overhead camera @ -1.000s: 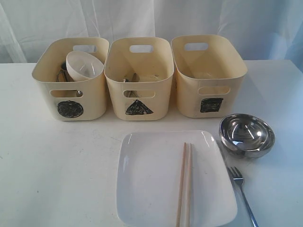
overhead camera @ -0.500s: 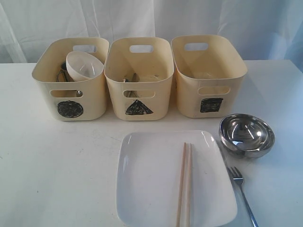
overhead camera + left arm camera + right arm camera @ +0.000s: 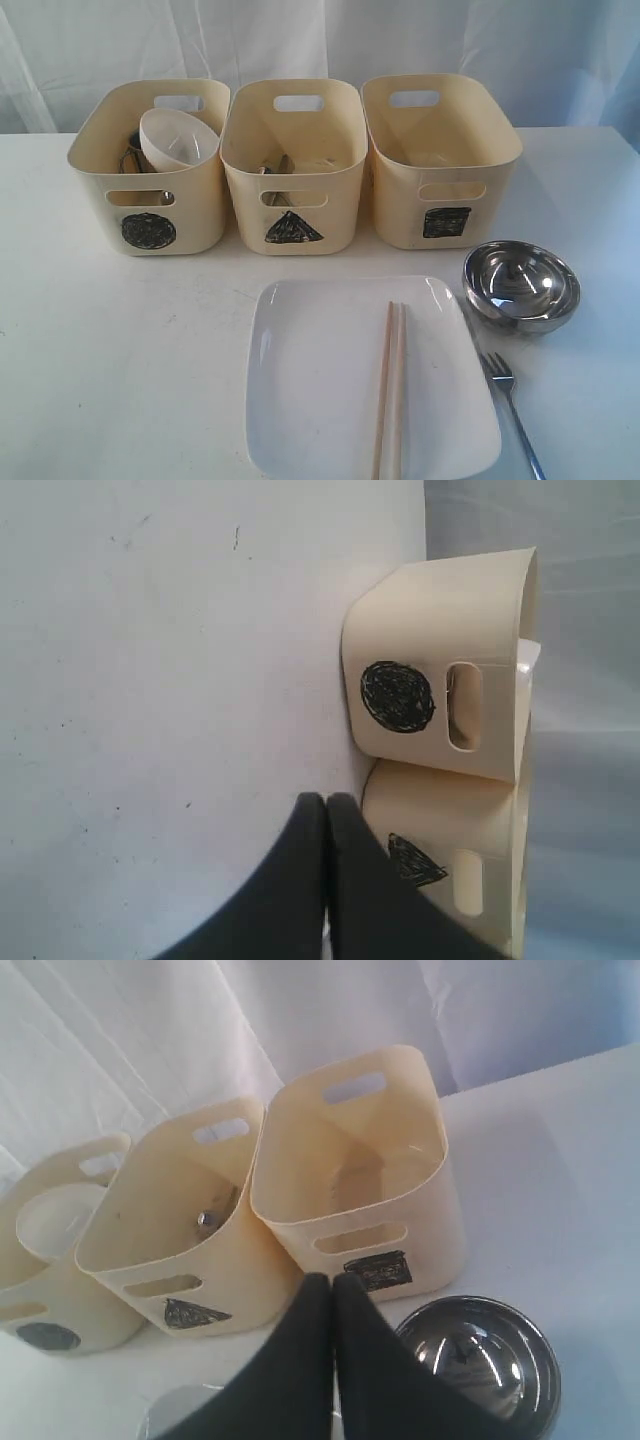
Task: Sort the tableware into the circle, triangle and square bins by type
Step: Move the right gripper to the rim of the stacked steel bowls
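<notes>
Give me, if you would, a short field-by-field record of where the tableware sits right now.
circle bin: small white bowl, tilted, rests inside
triangle bin: utensils, mostly hidden
square bin: nothing visible inside
plate: on table, chopsticks lying on it
steel bowl: on table, beside plate
fork: on table, beside plate
left gripper: shut, empty
right gripper: shut, empty

Matt cream plastic bins (image 3: 290, 165); mirror-polished steel bowl (image 3: 521, 285); glossy white plate (image 3: 320, 385); pale wooden chopsticks (image 3: 390, 395); matt white desk (image 3: 120, 350).

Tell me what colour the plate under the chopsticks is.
The plate is plain glossy white. It shows best in the exterior view.
</notes>
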`<state>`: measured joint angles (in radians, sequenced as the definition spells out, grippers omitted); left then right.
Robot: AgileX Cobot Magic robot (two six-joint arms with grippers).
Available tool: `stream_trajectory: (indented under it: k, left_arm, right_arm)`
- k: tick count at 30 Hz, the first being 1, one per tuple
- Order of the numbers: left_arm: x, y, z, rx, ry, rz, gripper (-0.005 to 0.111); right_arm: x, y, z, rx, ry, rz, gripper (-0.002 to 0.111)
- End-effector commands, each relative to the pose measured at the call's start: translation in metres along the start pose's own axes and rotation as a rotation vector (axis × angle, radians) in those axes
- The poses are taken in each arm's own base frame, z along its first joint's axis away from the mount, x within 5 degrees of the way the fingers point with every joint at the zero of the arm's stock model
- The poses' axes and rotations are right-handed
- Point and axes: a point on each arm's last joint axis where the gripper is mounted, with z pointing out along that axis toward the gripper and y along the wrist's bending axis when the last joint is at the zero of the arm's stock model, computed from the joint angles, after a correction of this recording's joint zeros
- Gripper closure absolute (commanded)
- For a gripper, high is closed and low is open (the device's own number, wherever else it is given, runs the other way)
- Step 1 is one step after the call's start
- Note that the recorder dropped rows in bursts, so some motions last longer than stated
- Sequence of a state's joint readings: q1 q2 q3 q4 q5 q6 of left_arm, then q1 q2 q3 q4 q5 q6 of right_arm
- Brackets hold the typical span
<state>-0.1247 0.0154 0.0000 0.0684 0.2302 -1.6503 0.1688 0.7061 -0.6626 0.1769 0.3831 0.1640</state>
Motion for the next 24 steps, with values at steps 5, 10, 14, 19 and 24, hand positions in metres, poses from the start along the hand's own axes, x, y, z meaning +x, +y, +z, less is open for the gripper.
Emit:
stream_trajectory:
  k: [5, 10, 14, 19, 24]
  left_arm:
    - [0.0, -0.001, -0.001, 0.024, -0.004, 0.033, 0.107]
    - [0.0, -0.001, -0.001, 0.024, -0.004, 0.033, 0.107]
    - [0.0, -0.001, -0.001, 0.024, -0.004, 0.033, 0.107]
    - [0.0, -0.001, -0.001, 0.024, -0.004, 0.033, 0.107]
    - [0.0, -0.001, -0.001, 0.024, -0.004, 0.033, 0.107]
  right_arm:
    - [-0.028, 0.015, 0.067, -0.028, 0.358, -0.206, 0.108]
    - [-0.032, 0.014, 0.1, -0.032, 0.462, -0.288, 0.101]
    - [-0.03, 0.011, 0.113, -0.018, 0.573, -0.311, 0.075]
    - [-0.019, -0.004, 0.132, 0.105, 0.681, -0.331, 0.047]
    - [-0.004, -0.022, 0.154, 0.257, 0.76, -0.294, 0.047]
